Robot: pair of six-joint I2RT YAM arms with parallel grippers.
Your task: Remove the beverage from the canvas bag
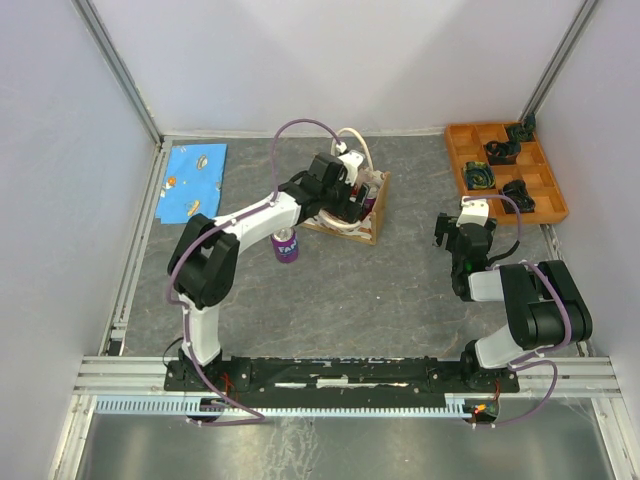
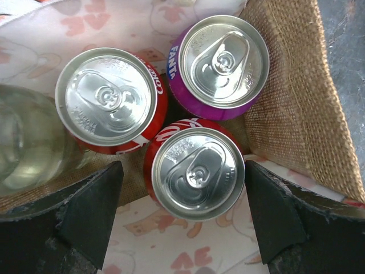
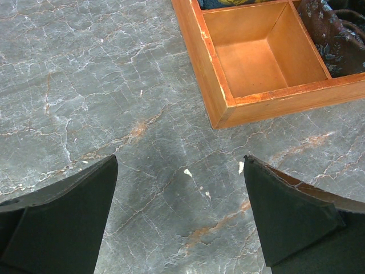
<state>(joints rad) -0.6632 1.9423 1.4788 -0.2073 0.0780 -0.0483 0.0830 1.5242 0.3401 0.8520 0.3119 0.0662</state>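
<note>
L end effector (image 2: 181, 171) spread, straddling lower-centre red can (image 2: 194, 181) inside bag (image 2: 291, 114); lined up to pinch it, I'd judge. R end effector (image 3: 179, 165) spread, idle over tabletop (image 3: 85, 74) by tray (image 3: 251, 57). Clear bottle (image 2: 23, 142) cut off at left edge. Top view: arm (image 1: 285, 207) hides bag's inside.

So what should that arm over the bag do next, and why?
Probably lower the left gripper straight down, then close: its open fingers sit either side of the nearest red can in the canvas bag, apparently above its top.
</note>
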